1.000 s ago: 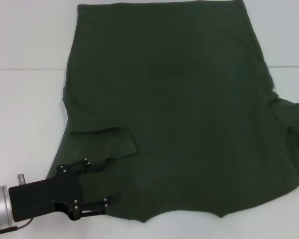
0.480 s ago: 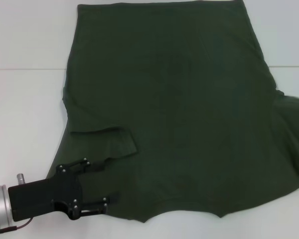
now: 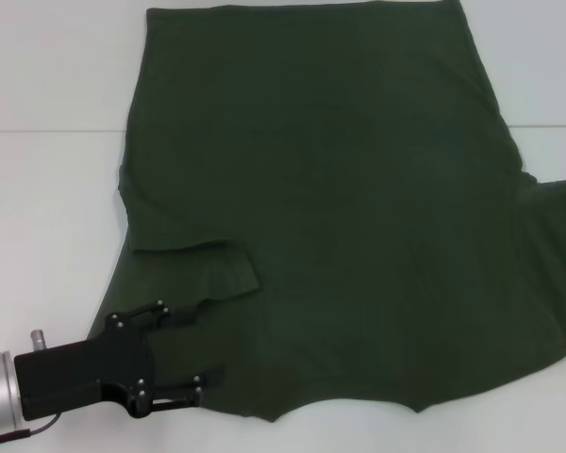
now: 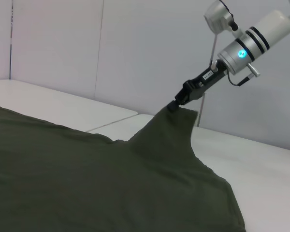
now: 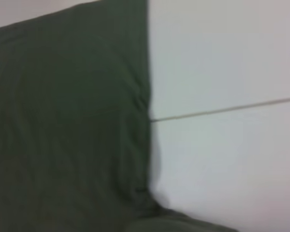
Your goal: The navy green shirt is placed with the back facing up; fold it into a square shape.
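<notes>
Your left hand (image 3: 184, 357) is hovering fingers apart above the shirt's (image 3: 330, 189) near-left corner; your right hand (image 4: 175, 106) is gripping its raised right sleeve.

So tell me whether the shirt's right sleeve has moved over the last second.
Yes. The right sleeve of the navy green shirt has risen and stretched outward toward the frame's right edge, judged against the fixed table seam.

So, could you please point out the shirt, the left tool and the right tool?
navy green shirt (image 3: 340, 208): head view, middle of its back.
left tool (image 3: 184, 357): head view, between the fingertips.
right tool (image 4: 176, 105): left wrist view, tip pinching the lifted sleeve.
</notes>
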